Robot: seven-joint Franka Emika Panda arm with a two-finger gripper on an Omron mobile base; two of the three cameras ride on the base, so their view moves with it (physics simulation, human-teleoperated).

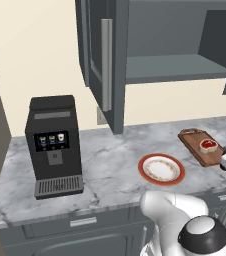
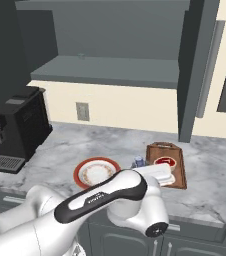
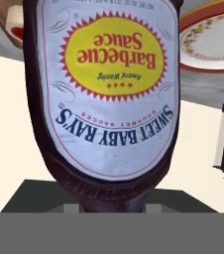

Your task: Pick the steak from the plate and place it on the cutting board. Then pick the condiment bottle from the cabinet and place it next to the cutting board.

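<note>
A white robot arm is reaching low over a marble counter (image 1: 110,160) in a rendered kitchen, w/ the condiment bottle (image 3: 109,99) sitting right up against the hand camera. Its label, reading "Barbecue Sauce" and "Sweet Baby Ray's", is showing upside down in the hand view, so camera and bottle are standing inverted to each other. The gripper's fingertips are lying behind the bottle and the grey band, so the frames alone aren't showing them; jaws are reading as nearly closed, and w/ the bottle this close they appear to be pinching it.

In both base views a bluish cap is peeking out just beside the cutting board (image 1: 201,146), btwn the board and the plate (image 2: 97,172) in the right base view. The bottle's body is hidden there by the white hand.

The steak (image 1: 208,145) is lying on the cutting board, red w/ a pale rim. The plate is sitting bare on the counter, near the board on its left in the left base view, not touching it.

The cabinet (image 1: 175,55) is hanging above w/ its door (image 1: 102,60) swung open, grey shelf showing. A black coffee machine (image 1: 54,145) is standing at the counter's left end, well apart from the plate.
</note>
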